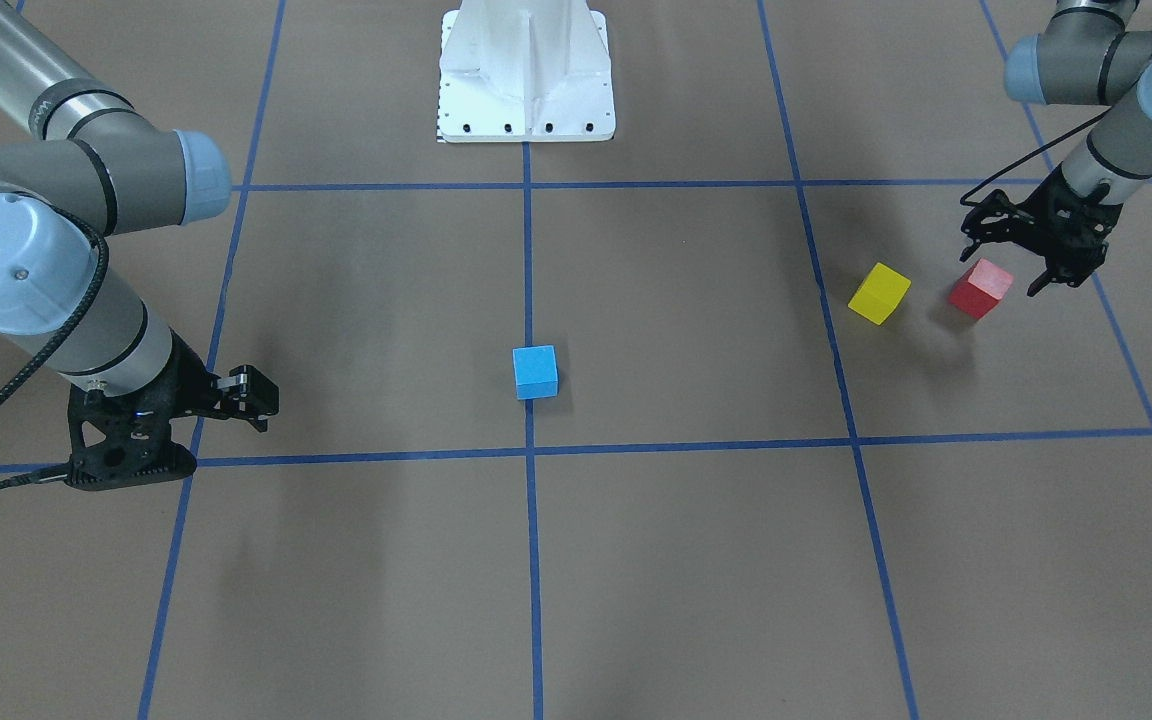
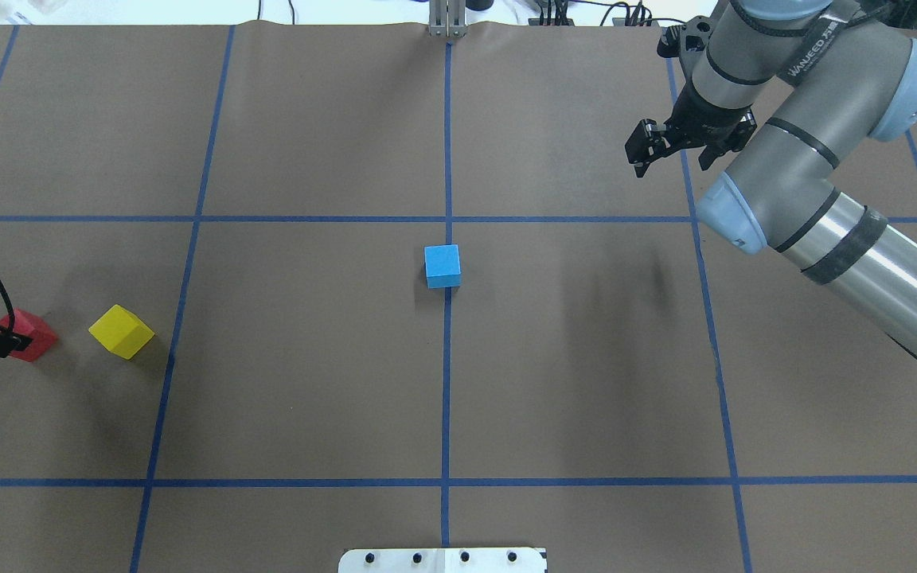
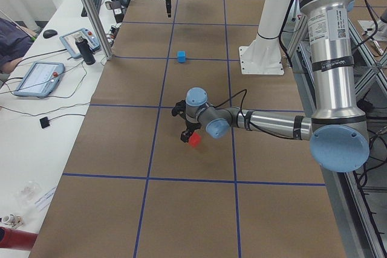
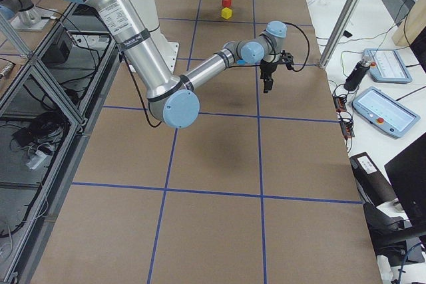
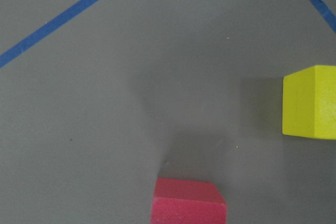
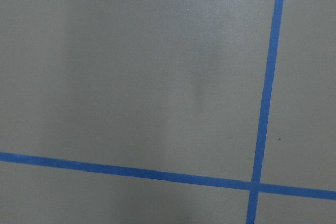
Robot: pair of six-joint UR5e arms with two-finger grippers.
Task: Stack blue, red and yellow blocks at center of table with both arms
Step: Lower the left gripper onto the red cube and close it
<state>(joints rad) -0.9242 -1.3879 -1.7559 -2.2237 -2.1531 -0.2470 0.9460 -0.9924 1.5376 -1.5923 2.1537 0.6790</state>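
**Left gripper spread open over the red block**

The blue block is the reference. Far off on its robot-left side, the left gripper hangs over the red block, fingers apart and grasping nothing. The yellow block lies just beside the red one, on the side nearer the blue block. The right gripper hovers well away on the blue block's opposite side, wide open and empty.

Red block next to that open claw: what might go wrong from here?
1. The left gripper hangs off-centre by the red block; a finger might push it rather than straddle it.
2. The yellow block sits close beside; it could get nudged.
3. Setting red onto the blue block may shift that one.
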